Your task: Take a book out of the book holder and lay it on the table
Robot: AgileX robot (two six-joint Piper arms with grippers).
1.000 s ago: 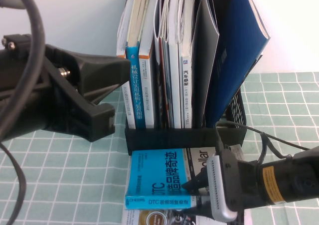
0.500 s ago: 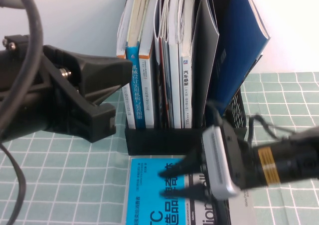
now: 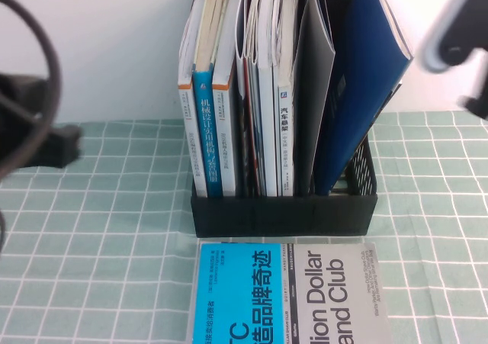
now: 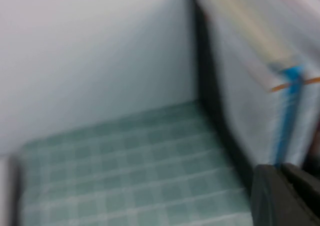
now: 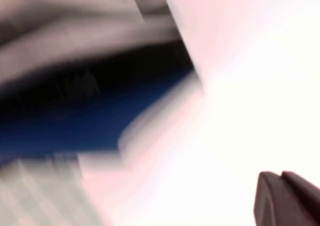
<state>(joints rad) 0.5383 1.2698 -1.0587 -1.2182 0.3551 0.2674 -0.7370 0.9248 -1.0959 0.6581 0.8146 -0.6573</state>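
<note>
The book, cyan and grey with "Dollar... Club" on its cover, lies flat on another book or magazine on the table right in front of the book holder. Neither gripper touches it. My left gripper is a dark blur at the far left, level with the holder and well away from the book. In the left wrist view its fingers are together and empty, beside the holder's side wall. My right arm is a blur at the top right, high above the table. Its gripper is shut and empty.
The holder still carries several upright books, white magazines and a navy booklet leaning right. A white wall stands behind. The green check cloth is bare left and right of the holder.
My right gripper has let go of the book and swung up to the top right. My left arm has drawn back to the left. The book now lies flat, uncovered.
</note>
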